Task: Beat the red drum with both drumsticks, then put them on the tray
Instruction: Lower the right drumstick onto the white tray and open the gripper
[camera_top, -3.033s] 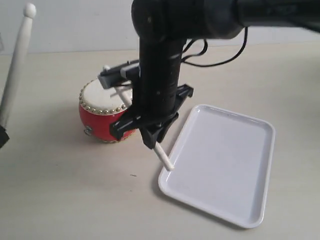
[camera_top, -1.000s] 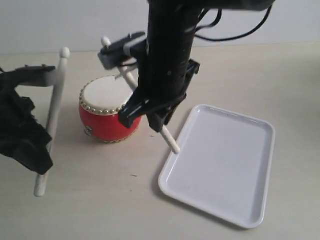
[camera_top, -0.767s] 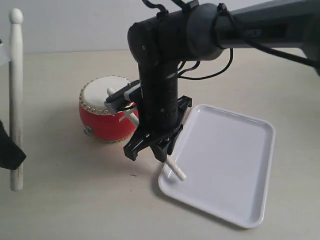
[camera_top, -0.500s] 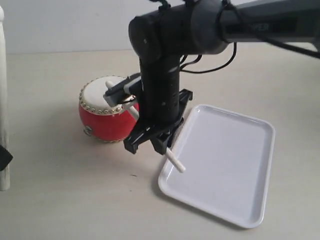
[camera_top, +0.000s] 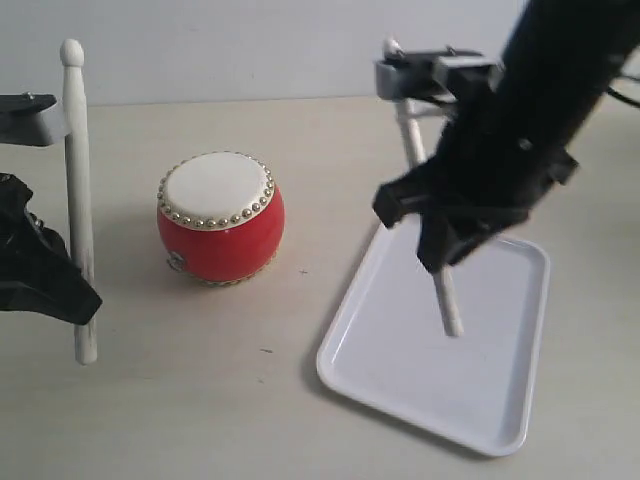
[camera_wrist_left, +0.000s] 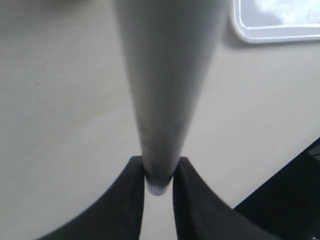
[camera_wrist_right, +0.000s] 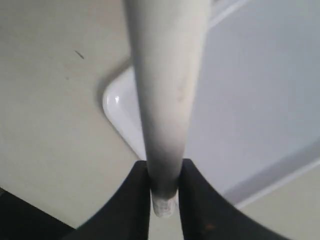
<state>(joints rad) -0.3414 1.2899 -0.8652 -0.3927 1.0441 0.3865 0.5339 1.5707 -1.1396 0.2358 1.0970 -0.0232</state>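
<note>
**Pale tabletop (camera_top: 180, 420), two sticks clamped, one already above the tray (camera_top: 500, 400)**

Beige and bare of clutter, the tabletop runs back to a plain light wall (camera_top: 200, 50). The red drum (camera_top: 220, 225) stands upright on it, head up, between the two arms and apart from both sticks.

The left gripper (camera_wrist_left: 159, 180) is pinched tight on the left drumstick (camera_top: 78, 200). This stick stands nearly vertical beside the drum, rounded tip up and lower end well above the table. The right gripper (camera_wrist_right: 164, 185) is likewise closed on the right drumstick (camera_top: 448, 300), which leans slightly and hangs with its lower end over the white tray. The right wrist view shows the tray's rounded corner and floor beneath it. Contact with the tray floor cannot be judged.

The drumming looks finished for the right arm, and putting the stick down seems to be the step in hand.

Both sticks should handle as light, stiff and smooth. Being round, they will probably roll once let go, and the tray's low rim gives little to stop them. A hold on the shaft, as now, suits them. Each stick looks close to the tray's length, so it likely wants tilting almost flat and laying lengthwise, low, before the jaws part. Dropped from upright, it could bounce or topple over the rim.
</note>
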